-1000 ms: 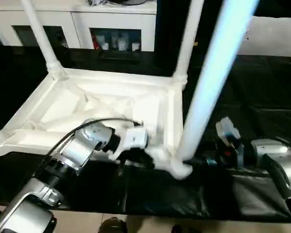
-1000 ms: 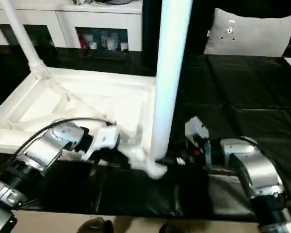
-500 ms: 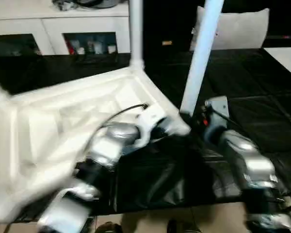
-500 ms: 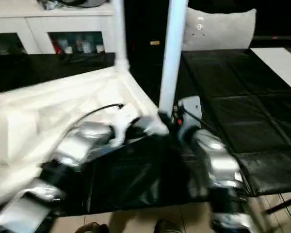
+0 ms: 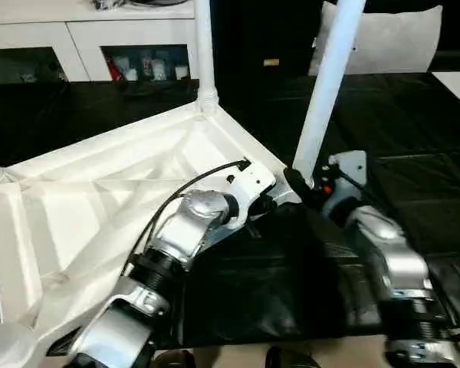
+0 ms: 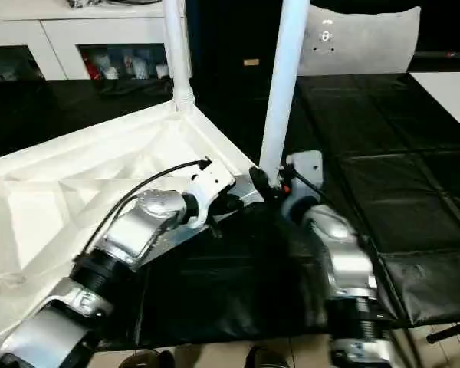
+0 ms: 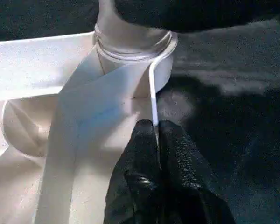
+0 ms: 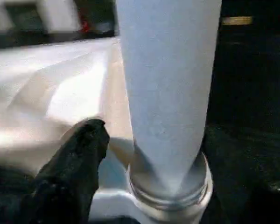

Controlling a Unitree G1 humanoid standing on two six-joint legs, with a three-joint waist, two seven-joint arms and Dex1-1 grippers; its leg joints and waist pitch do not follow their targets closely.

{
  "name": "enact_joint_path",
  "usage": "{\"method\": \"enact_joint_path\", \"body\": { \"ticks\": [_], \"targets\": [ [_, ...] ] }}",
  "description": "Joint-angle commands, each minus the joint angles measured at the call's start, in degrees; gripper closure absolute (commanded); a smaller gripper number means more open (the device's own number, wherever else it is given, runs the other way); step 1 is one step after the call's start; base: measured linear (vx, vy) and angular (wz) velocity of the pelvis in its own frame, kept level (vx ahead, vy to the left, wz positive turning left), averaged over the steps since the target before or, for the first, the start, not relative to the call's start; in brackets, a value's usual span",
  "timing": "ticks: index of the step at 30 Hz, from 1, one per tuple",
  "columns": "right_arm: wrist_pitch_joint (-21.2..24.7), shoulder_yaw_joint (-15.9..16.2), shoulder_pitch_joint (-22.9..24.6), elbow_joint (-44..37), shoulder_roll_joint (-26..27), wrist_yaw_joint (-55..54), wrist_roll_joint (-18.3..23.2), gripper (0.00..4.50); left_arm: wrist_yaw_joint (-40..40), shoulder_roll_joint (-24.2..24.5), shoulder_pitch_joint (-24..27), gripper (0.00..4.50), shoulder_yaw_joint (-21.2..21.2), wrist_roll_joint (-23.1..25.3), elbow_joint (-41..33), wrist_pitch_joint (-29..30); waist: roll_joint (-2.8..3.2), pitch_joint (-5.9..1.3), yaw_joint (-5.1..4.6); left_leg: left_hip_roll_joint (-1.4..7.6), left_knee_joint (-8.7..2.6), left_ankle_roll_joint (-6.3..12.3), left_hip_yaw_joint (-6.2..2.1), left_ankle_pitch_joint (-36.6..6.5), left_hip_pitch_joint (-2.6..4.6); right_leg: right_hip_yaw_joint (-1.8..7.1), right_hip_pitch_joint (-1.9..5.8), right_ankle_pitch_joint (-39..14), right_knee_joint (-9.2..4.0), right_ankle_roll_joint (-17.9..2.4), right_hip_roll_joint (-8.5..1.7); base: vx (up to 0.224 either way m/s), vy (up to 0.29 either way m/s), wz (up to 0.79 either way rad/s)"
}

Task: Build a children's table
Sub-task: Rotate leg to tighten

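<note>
Two end effectors: left (image 7: 155,128) clenched on table rim (image 7: 153,84), right unclear; black-covered surface (image 5: 414,115), white cabinets (image 5: 77,46) behind.

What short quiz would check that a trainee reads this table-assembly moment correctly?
1. True or false: the children's table top lies with its ribbed underside facing up.
2. What is the left end effector pinching? A) the table top's thin rim beside a corner socket; B) a loose screw; C) a cushion.
3. Which end effector sits at the base of the upright leg nearest the robot?

Key: 1 true. 2 A. 3 the right end effector.
</note>
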Motion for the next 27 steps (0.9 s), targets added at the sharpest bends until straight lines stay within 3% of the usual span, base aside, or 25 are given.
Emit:
{"method": "enact_joint_path", "body": {
  "ticks": [1, 5, 7, 9, 12, 15, 16, 17, 18, 19, 27],
  "targets": [
    [-1.7, 0.8, 0.5, -1.0, -3.4, 7.1, 1.0, 0.71, -6.3, 2.4, 0.0, 4.50, -1.9, -0.8, -3.3, -4.3, -0.56, -5.10, 0.57, 1.81, -3.41, 5.88, -0.98, -10.4, 0.74, 1.94, 4.09, -13.7, -3.52, -12.6, -2.89, 0.000, 0.000, 0.00],
    [-3.1, 1.9, 1.4, -1.9, -11.2, 20.1, 3.0, 0.36, -14.6, 7.2, 1.0, 4.50, -3.6, -1.0, -3.1, -9.3, -0.49, -4.92, 0.95, 2.00, -3.49, 5.16, -0.94, -12.5, 1.15, 1.96, 3.75, -17.2, -3.93, -11.9, -2.86, 0.000, 0.000, 0.00],
    [-3.2, 2.0, 1.6, -2.1, -12.3, 22.0, 3.4, 0.36, -16.0, 8.0, 1.1, 4.50, -3.9, -1.1, -3.1, -10.2, -0.36, -4.72, 1.23, 2.25, -3.66, 4.90, -0.93, -13.5, 1.38, 2.04, 3.51, -18.1, -4.01, -11.8, -2.83, 0.000, 0.000, 0.00],
    [-5.2, 3.5, 2.1, -3.0, -16.3, 28.9, 4.0, 0.36, -22.6, 11.0, 1.6, 4.50, -5.2, -2.3, -3.6, -14.9, -0.45, -4.67, 1.59, 2.42, -3.85, 4.13, -1.04, -14.7, 1.46, 2.05, 3.48, -19.6, -3.99, -11.4, -2.99, 0.000, 0.000, 0.00],
    [-4.5, 5.5, 2.4, -4.2, -19.6, 37.7, 6.4, 0.36, -29.4, 14.2, 2.0, 4.50, -7.2, -2.9, -4.4, -18.2, -0.70, -4.68, 2.07, 2.57, -3.94, 4.02, -1.03, -15.3, 1.64, 2.09, 3.48, -18.9, -3.74, -11.9, -2.91, 0.000, 0.000, 0.00],
    [-4.4, 6.7, 2.0, -4.0, -20.6, 41.0, 7.0, 0.51, -32.7, 15.7, 2.1, 4.50, -8.0, -3.4, -4.7, -19.9, -0.52, -4.41, 2.40, 2.85, -4.09, 3.36, -0.90, -17.3, 1.90, 2.26, 3.20, -20.7, -3.79, -12.5, -3.20, 0.000, 0.000, 0.00],
    [-4.0, 7.4, 1.6, -3.8, -20.8, 42.6, 7.3, 0.51, -34.7, 16.4, 2.1, 4.50, -8.4, -3.7, -5.1, -20.7, -0.86, -4.40, 2.33, 2.82, -4.10, 3.17, -0.84, -17.4, 1.86, 2.30, 3.19, -21.2, -3.83, -12.4, -3.18, 0.000, 0.000, 0.00],
    [-3.7, 7.9, 1.4, -3.6, -21.0, 43.7, 7.5, 0.51, -36.1, 16.9, 2.2, 4.50, -8.6, -3.9, -5.3, -21.2, -0.76, -4.43, 2.53, 2.81, -4.11, 2.88, -0.93, -17.2, 1.85, 2.33, 3.27, -22.0, -3.87, -12.2, -3.35, 0.000, 0.000, 0.00],
    [-3.3, 8.2, 1.2, -3.6, -21.1, 44.3, 7.7, 0.85, -36.7, 17.1, 2.2, 4.50, -8.8, -4.0, -5.5, -21.3, -0.72, -4.40, 2.57, 2.81, -4.12, 2.76, -0.94, -17.3, 1.88, 2.31, 3.22, -22.5, -3.91, -12.1, -3.35, 0.000, 0.000, 0.00],
    [-2.2, 9.1, 0.9, -3.5, -21.3, 46.3, 8.3, 0.89, -38.7, 17.8, 2.1, 4.50, -9.1, -4.3, -5.9, -21.8, -0.97, -4.37, 2.58, 2.84, -4.17, 2.62, -0.96, -17.2, 1.80, 2.33, 3.28, -23.2, -3.93, -11.8, -3.40, 0.000, 0.000, 0.00],
    [0.6, 12.7, 0.7, -3.9, -22.3, 53.0, 9.6, 1.54, -42.2, 18.5, 1.3, 4.50, -9.6, -5.1, -5.2, -24.4, -1.01, -4.30, 2.62, 2.80, -4.18, 2.39, -1.06, -16.8, 1.57, 2.34, 3.33, -24.3, -3.88, -11.2, -3.43, 0.000, 0.000, 0.00]
  ]
}}
